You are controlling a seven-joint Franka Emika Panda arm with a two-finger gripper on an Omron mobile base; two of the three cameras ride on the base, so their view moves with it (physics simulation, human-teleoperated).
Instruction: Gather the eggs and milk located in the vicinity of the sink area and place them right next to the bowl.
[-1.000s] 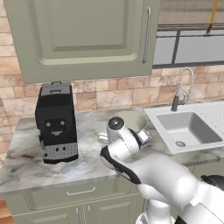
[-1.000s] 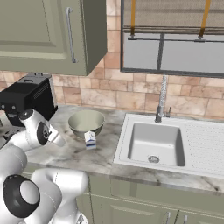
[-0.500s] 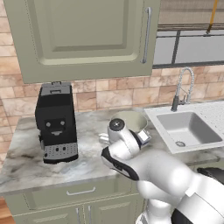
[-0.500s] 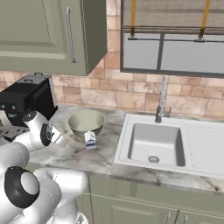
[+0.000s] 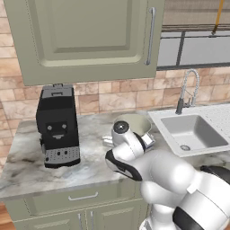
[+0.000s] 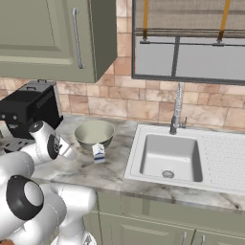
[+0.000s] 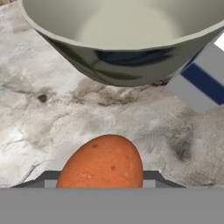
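In the hand view, my gripper (image 7: 101, 183) is shut on the orange-brown egg (image 7: 103, 162), low over the marble counter. Just ahead of the egg stands the grey-green bowl (image 7: 122, 48), with the white and blue milk carton (image 7: 199, 78) to its right. From the right base view, the bowl (image 6: 94, 134) sits left of the sink (image 6: 170, 158), with the milk (image 6: 99, 153) at its front edge. My hand (image 6: 67, 150) reaches toward the bowl's left side. In the left base view, the arm hides most of the milk (image 5: 149, 140) beside the bowl (image 5: 132, 122).
A black coffee machine (image 5: 57, 126) stands on the counter left of the bowl, close behind my wrist. A chrome faucet (image 6: 177, 107) rises behind the sink, and the ribbed drainboard (image 6: 225, 158) lies to its right. Wall cabinets hang above.
The arm's lower links have shifted a little. The hand stays by the bowl's left side, still shut on the egg.
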